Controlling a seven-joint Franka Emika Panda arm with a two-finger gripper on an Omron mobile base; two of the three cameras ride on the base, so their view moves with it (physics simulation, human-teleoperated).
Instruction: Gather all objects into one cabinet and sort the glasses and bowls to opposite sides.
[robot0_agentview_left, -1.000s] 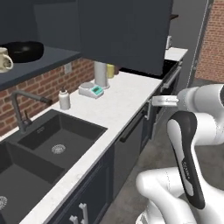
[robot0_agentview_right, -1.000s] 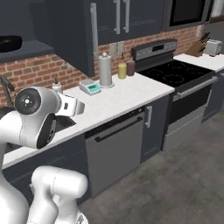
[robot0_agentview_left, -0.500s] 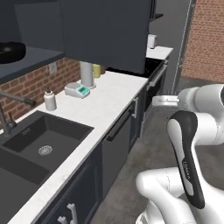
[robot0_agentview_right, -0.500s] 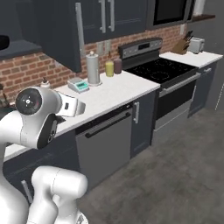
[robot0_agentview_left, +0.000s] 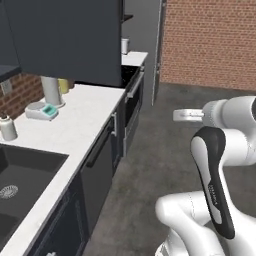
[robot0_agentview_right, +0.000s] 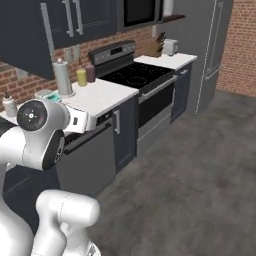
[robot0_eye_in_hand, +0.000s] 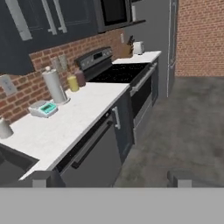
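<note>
Kitchen view slid right along counter (robot0_agentview_left: 75, 120) toward stove (robot0_agentview_right: 132, 75); base was driving. Gripper (robot0_eye_in_hand: 109, 178) spread wide, held nothing. Mugs, bowl nowhere near; cabinet (robot0_agentview_left: 65, 40) overhead.

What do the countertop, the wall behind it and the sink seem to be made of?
Countertop: pale, faintly speckled slab, probably stone or quartz, matte finish. Wall: red brick, shown by its mortar lines. Sink: matte black basin, possibly composite or coated metal; the look leaves it open.
</note>
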